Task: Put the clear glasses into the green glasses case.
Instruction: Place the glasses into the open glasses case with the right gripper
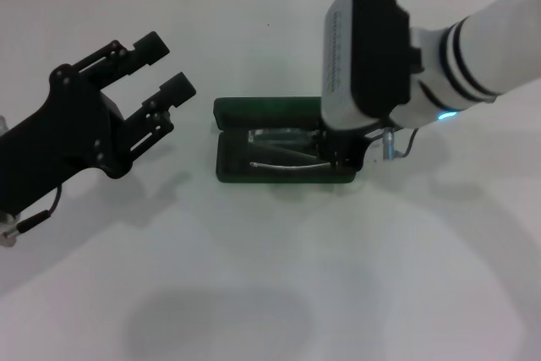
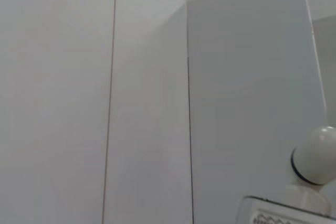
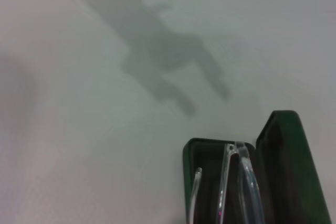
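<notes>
Head view: the glasses (image 1: 283, 151) are held just over the open case (image 1: 254, 112) on the counter (image 1: 254, 276); the right hand (image 1: 351, 154) is at its end, grip hidden. Left hand (image 1: 161, 69) hovers spread, empty. Right wrist view: arms are held over the tray, lid up; closing seemingly remains.

Head cam looks down; right wrist cam close over green glasses case (image 3: 286, 171), shared w/ head.

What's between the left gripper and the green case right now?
Nothing: in the head view only bare white table separates the left gripper, open and raised, from the green glasses case, which is open with the clear glasses held over it by the right gripper.
</notes>
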Motion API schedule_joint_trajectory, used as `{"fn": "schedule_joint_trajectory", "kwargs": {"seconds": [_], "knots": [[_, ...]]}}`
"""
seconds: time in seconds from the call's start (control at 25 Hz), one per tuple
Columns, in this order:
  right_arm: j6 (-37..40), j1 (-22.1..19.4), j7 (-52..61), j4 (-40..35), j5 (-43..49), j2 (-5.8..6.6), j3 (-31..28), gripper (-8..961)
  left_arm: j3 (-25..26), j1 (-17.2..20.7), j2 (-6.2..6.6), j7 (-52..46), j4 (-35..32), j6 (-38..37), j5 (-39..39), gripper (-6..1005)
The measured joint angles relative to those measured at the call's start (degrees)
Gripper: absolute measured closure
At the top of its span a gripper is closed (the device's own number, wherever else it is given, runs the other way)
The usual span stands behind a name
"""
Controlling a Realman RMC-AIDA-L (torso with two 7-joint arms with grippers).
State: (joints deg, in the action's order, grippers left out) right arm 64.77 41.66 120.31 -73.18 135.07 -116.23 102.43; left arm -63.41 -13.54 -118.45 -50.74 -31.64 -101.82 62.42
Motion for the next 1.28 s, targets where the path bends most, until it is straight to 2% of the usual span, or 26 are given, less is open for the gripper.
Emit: {"fn": "schedule_joint_trajectory", "kwargs": {"seconds": [0.2,0.52,1.28], "knots": [[-6.00,-0.61,0.90,0.14,2.60,-0.01,4.84,770,0.38,-0.31,-0.01,0.15,0.04,-0.03,0.29,490],[-12.88,-2.36,0.92,0.45,4.97,0.03,9.27,767,0.49,-0.54,-0.05,1.12,0.46,0.05,0.11,491],[-18.76,-4.79,0.46,-0.12,6.26,0.05,11.61,772,0.48,-0.58,-0.44,1.36,0.54,0.09,0.51,491]]}}
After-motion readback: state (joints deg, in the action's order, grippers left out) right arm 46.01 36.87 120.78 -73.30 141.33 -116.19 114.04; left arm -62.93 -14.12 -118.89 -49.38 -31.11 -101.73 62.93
